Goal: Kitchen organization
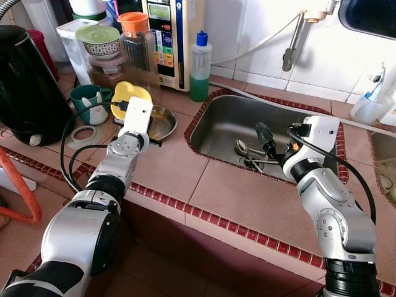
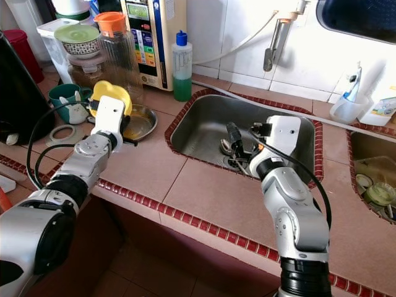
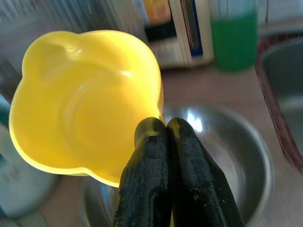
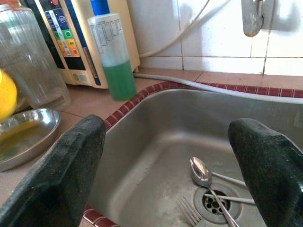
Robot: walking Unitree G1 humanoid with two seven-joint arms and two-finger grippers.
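Cutlery [image 4: 208, 182] lies below the spread-open right gripper [image 4: 170, 156]; left gripper [image 3: 163, 142], closed, pinches yellow bowl [image 3: 85, 99].

— What is showing colour on the counter?
— A yellow bowl [image 3: 85, 101] is glowing over a silver dish [image 1: 159, 122]; green liquid is filling the blue-capped bottle [image 1: 200, 67]; dark red tiles are edging the grey sink [image 1: 226, 120]; the jar's lid [image 1: 133, 23] is showing orange.
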